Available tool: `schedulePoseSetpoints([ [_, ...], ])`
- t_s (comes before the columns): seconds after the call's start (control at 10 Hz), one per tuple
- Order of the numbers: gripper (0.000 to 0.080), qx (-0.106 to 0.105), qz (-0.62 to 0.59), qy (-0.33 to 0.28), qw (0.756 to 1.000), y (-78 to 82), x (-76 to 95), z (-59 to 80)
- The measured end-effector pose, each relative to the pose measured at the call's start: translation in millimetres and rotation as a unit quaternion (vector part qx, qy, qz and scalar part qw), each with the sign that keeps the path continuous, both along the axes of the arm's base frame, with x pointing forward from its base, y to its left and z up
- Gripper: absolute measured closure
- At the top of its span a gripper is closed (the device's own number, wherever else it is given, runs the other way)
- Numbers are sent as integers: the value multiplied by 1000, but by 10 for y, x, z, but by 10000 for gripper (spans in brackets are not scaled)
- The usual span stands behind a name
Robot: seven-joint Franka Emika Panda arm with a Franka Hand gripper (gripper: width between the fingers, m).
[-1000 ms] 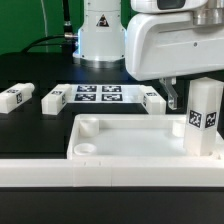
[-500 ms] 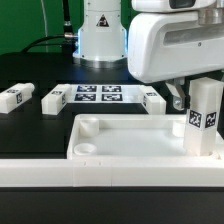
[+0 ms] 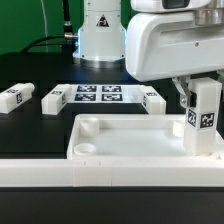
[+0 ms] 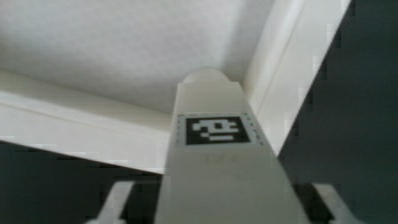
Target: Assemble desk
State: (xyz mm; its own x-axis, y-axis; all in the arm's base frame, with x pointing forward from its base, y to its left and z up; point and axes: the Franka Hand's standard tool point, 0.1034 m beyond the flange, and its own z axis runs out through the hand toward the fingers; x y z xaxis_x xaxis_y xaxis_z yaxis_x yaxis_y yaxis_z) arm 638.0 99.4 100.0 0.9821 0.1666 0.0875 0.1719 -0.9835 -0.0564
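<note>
Insertion work, by the look of it: the robot's two-finger gripper (image 3: 193,98) has a white square-section plastic leg (image 3: 205,120) upright at the exterior view's right end of the white plastic rectangular tray-like tabletop (image 3: 130,150). The fingers appear pinched narrow on the leg's upper part. The wrist view looks straight down that leg (image 4: 222,165), its black-and-white square tag (image 4: 217,130) facing the camera and the tabletop's raised rim (image 4: 89,115) beyond it.

To do this well, I judge the leg's foot has to sit square over the round corner socket at that end, with the shaft plumb to the tabletop's floor; it seems to lean a touch. Then it goes down with a gentle press or turn and no sideways shove, since only the white low walls (image 3: 40,178) just in front and at the right end seem to brace the tabletop. The grip wants to be firm, so the leg doesn't twist in the fingers.

Now the gaps. The socket under the leg is hidden by the leg and the tabletop's near rim, so I cannot tell whether the foot is seated, resting or hovering. One finger is behind the leg, and in the wrist view the grey fingers (image 4: 121,200) are blurred at the frame's edge, so contact is a judgement. Two round sockets (image 3: 86,126) at the tabletop's exterior-left end stand bare. Beyond the tabletop lie three loose legs (image 3: 55,100), white and tagged, and the flat white marker board (image 3: 98,95); their tags are too small to read.
</note>
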Motion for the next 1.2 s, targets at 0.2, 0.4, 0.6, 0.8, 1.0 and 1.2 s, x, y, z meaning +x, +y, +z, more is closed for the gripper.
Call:
schedulePoseSetpoints([
  [0.2, 511, 8, -128, 2, 992, 5, -6, 5],
  [0.4, 509, 12, -206, 9, 979, -5, -14, 1],
  [0.6, 507, 9, -279, 12, 960, -81, -15, -7],
  [0.8, 502, 5, -325, 16, 945, -154, -22, -3],
  [1.0, 501, 1, -371, 17, 928, -251, -29, -1],
  [1.2, 423, 1, -372, 17, 928, -255, -31, -12],
])
